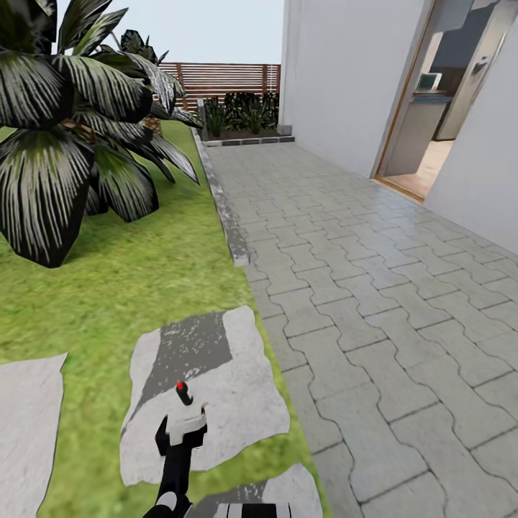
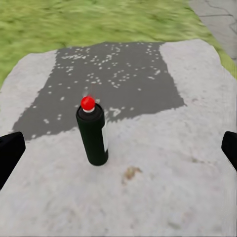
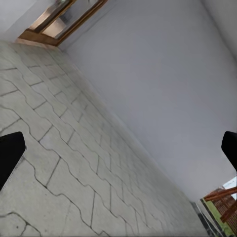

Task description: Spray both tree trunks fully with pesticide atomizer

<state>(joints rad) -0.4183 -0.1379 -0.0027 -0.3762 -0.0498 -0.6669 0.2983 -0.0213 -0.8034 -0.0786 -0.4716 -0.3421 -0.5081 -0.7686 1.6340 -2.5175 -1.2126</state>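
Atomizer (image 2: 92, 134) stands upright on a pale stepping stone (image 2: 163, 163) in the lawn, at twelve o'clock from the left gripper (image 2: 118, 150), whose jaws spread wide. Right gripper (image 3: 118, 150) jaws gape over paving (image 3: 59, 148).

Bright, soft daylight all over. Dark shade under the palm (image 1: 65, 144). Fuzzy grass (image 2: 74, 22) in the left wrist view.

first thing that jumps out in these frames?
The pesticide atomizer, a dark bottle with a red dot on top, stands upright on a pale stepping stone in the lawn, straight ahead of the open left gripper. In the head view a big dark palm dominates the upper left. Grey paving runs along the white house wall on the right.
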